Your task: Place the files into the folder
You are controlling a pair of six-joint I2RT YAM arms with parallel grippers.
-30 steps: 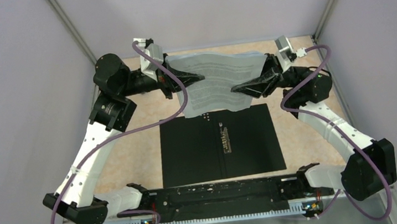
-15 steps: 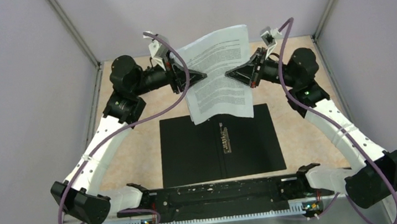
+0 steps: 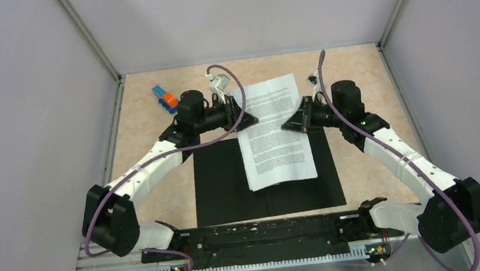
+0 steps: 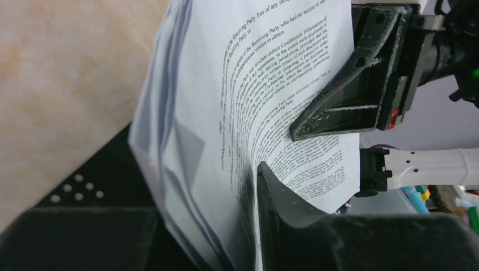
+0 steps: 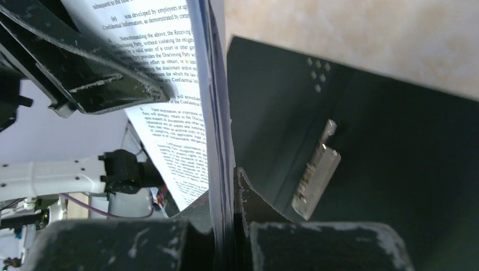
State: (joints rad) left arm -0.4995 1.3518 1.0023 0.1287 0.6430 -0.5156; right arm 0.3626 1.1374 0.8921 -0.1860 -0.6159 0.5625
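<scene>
The table (image 3: 360,82) is a tan, speckled surface, closed in by pale walls on the left, the right and the far side. Two things lie directly on it. The folder (image 3: 223,191) lies open and flat, black inside up, from the centre toward 6 o'clock, its near edge close to the table's near edge. The right wrist view shows its metal clip (image 5: 316,169) along the spine and a cluster of small dots (image 5: 317,70) at the far edge beside the spine. A small blue-and-orange block (image 3: 165,98) lies at about 10 o'clock, well apart from the folder and near the left wall.
</scene>
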